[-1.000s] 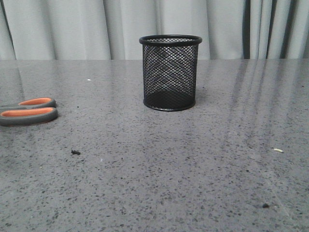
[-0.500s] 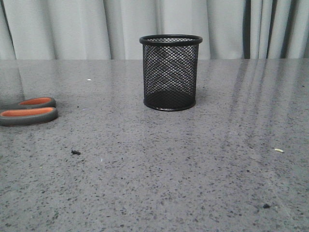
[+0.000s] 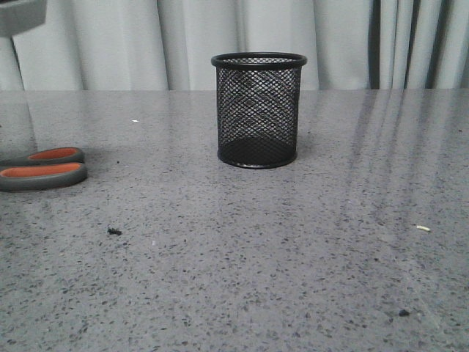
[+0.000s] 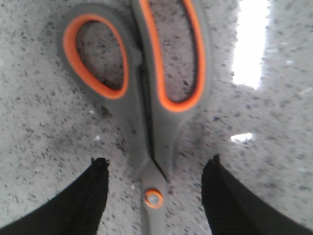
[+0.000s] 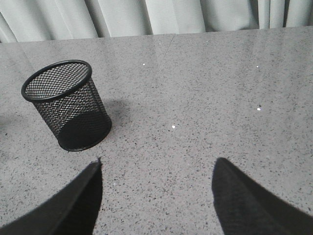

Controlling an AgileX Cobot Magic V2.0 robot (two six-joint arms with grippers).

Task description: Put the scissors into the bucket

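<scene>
We see the scissors lying flat at the desk's left edge, well apart from the upright bucket. Our left end effector straddles their pivot, spread wide, holding nothing. Our right end effector gapes empty.

This looks like a robot test station in a lab more than a home or a shop. A wide grey speckled desk with a glossy, reflective surface fills the front view, and behind the bucket a pale pleated curtain closes off the whole background. The only office goods are that black wire-mesh cup and the scissors lying flat well to its left, with a few crumbs nearer the camera.
</scene>
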